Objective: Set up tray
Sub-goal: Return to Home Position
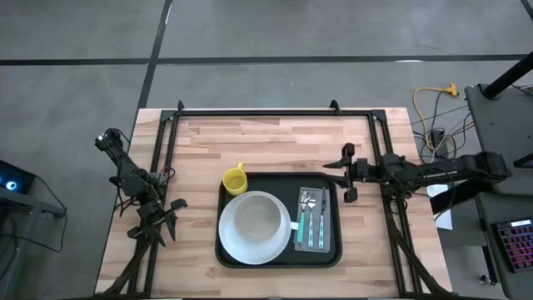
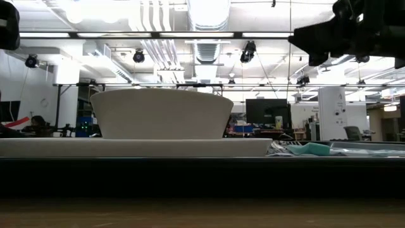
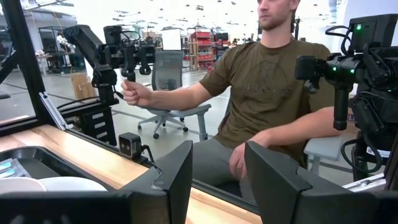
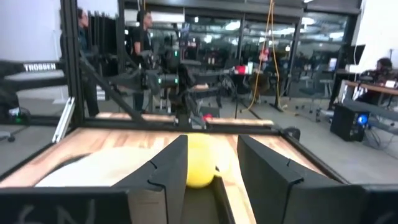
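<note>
Looks set on tray (image 1: 275, 262): bowl (image 1: 254, 227) centred, cup (image 1: 235, 180) at ten o'clock, napkin (image 1: 326, 237) at three. Parked clear: left gripper (image 1: 172, 219) at nine, right gripper (image 1: 346, 173) at two, both spread, empty.

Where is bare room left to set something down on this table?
Bare wood lies beyond the tray, to the far rail, and on the left between tray and left pincer. The right strip, by the right pincer, is narrow. The tray is crowded: yellow cup, plate, napkin.
</note>
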